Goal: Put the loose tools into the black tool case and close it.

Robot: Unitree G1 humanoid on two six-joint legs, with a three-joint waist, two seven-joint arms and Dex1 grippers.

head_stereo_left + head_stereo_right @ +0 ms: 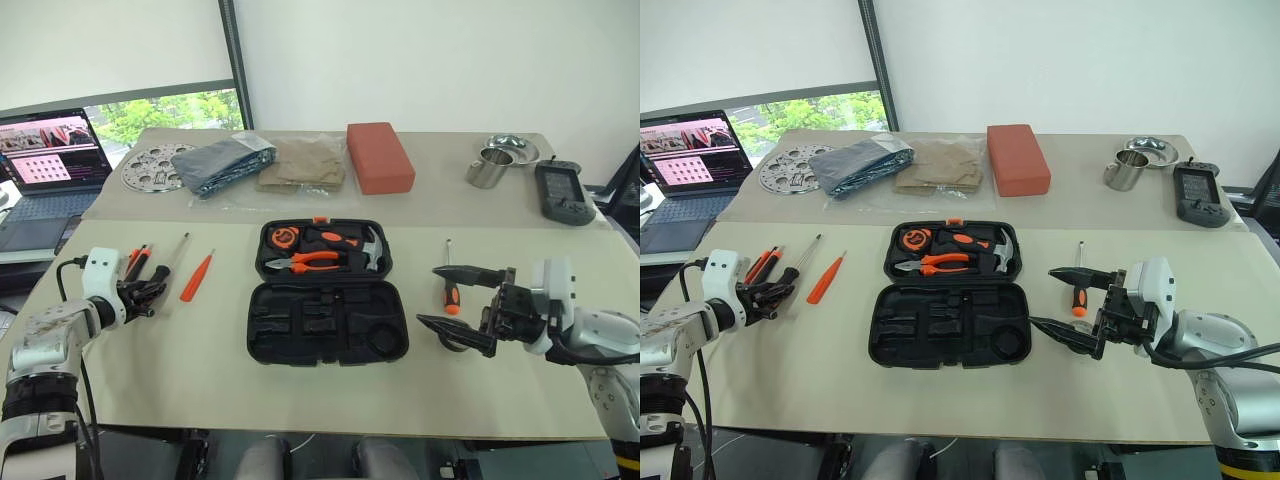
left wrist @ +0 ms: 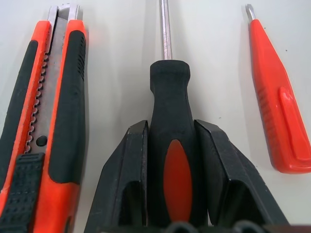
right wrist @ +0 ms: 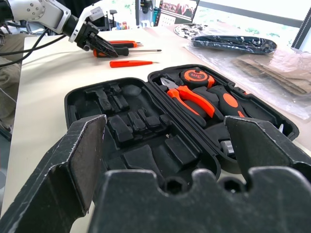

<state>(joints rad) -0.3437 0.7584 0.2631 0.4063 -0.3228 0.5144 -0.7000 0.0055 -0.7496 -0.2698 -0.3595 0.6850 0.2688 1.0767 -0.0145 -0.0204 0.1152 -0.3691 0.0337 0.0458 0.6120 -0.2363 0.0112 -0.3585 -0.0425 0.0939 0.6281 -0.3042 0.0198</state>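
Observation:
The black tool case (image 1: 300, 345) lies open mid-table, and the moulded slots in its near half are bare. Left of it lie an orange-and-black utility knife (image 2: 48, 97), a black-handled screwdriver (image 2: 168, 87) and a small all-orange screwdriver (image 1: 197, 276). My left gripper (image 1: 152, 290) is shut on the black-handled screwdriver's handle, one finger on each side, and the screwdriver rests on the table. Another orange-and-black screwdriver (image 1: 451, 290) lies right of the case. My right gripper (image 1: 428, 296) hovers open and holds nothing, just right of the case and pointing toward it.
The case's far half holds pliers (image 1: 312, 261), a hammer (image 1: 372, 250) and a tape measure (image 1: 284, 238). On the back table are a red-orange block (image 1: 380, 157), bagged fabric (image 1: 260, 165), a perforated metal disc (image 1: 152, 166), a metal cup (image 1: 487, 167) and a black device (image 1: 563, 193). A laptop (image 1: 45, 160) stands far left.

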